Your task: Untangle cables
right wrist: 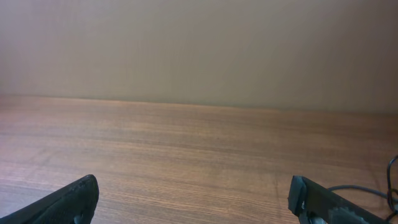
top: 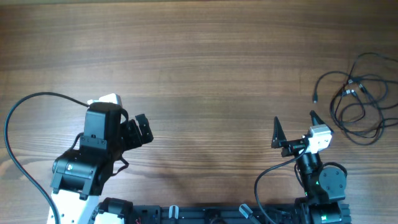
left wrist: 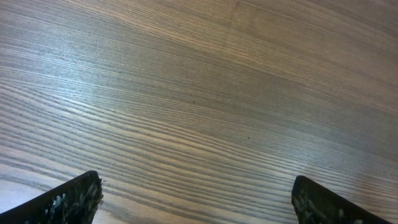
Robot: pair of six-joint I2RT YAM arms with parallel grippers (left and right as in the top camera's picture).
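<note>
Cables (top: 352,89) lie in a loose tangle of thin black loops at the far right of the desk (top: 199,56). A couple of small plug ends show, one sticking out on the left side of the bunch. Nothing touches them. Right hand (top: 296,127) is the closer one, on the robot's side of the bunch and a bit left of it, near but clear of it. Its fingers are spread wide with nothing between them. Its wrist view shows bare wood between the fingertips (right wrist: 81,196), a plain wall (right wrist: 199,43) behind, and a bit of cord at the lower right edge, just past the right finger. Left hand (top: 140,130) is over the opposite side of the desk, well apart from the cables, also fully spread and holding nothing. Its wrist view is plain wood grain with the two finger ends at the bottom corners. Thicker arm wires (top: 18,118) run from both arms toward the base, separate from the tangle.
</note>
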